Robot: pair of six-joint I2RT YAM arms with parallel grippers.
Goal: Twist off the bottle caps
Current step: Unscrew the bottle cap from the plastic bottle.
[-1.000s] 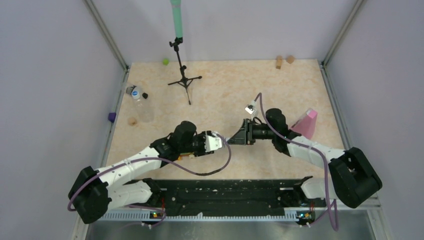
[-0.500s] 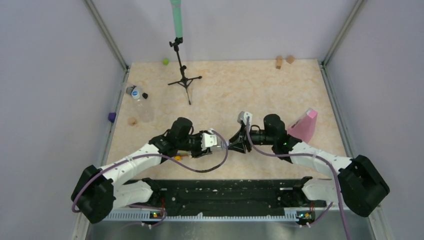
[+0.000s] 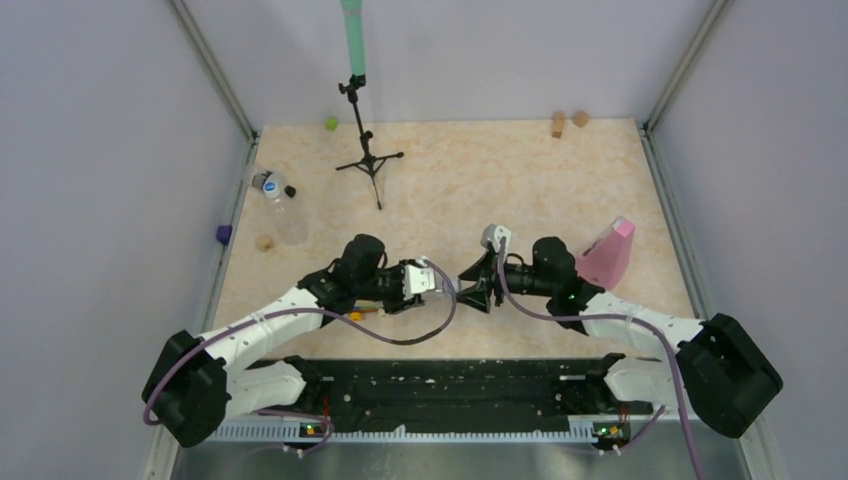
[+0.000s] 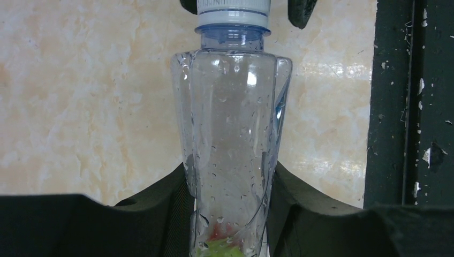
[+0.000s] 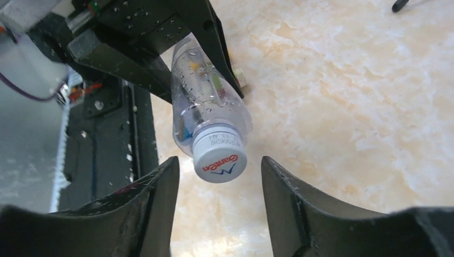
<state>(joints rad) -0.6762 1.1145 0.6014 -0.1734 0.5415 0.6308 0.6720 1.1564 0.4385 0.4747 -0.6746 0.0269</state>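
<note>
Left claw [image 4: 230,170] is clamped on the body of the small clear plastic bottle [image 4: 231,123], with the black fingers [image 4: 179,214] pressed into both sides. Droplets inside the bottle. It is held sideways near the middle of the front of the beige marble-pattern bench [image 3: 520,180], neck pointing at the right arm.

The white round screw cap [image 5: 220,156], with red and blue print on top, is on the neck. Right claw [image 5: 219,162] is spread around the cap, one finger [image 5: 150,206] on each side. There is a gap on both sides and no contact. In the left wrist view the right claw's tips sit either side of the cap [image 4: 233,9] at the top edge.

In the top view the two claws meet nose to nose, left [image 3: 441,287] and right [image 3: 478,286]; the bottle between them is barely visible.

A second clear plastic bottle [image 3: 287,218] stands at the bench's left edge, well apart from the arms; its cap end is too small to read. A pink wedge-shaped object [image 3: 610,250] sits just beside the right arm. A black mini tripod [image 3: 368,160] stands near the back.
</note>
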